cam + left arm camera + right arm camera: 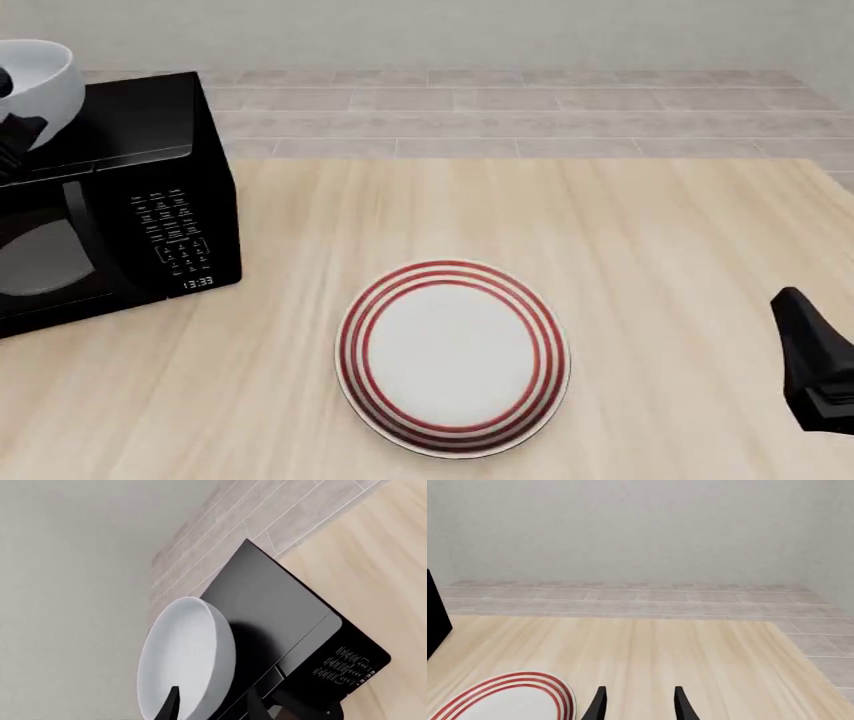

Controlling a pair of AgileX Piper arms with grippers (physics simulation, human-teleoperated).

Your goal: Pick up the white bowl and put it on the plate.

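white bowl [34, 75] in left pincer [210, 705]

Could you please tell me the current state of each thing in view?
white bowl: lifted above the microwave, held in the left gripper.
plate: flat on the table, nothing on it.
microwave: door shut, display lit.
right gripper: open, holding nothing.

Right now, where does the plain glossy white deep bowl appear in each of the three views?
Front view: white bowl at far upper left, above the black microwave.
Left wrist view: lower centre, its rim between the left gripper fingertips.
Right wrist view: not in it.
Shared landmark: the microwave.
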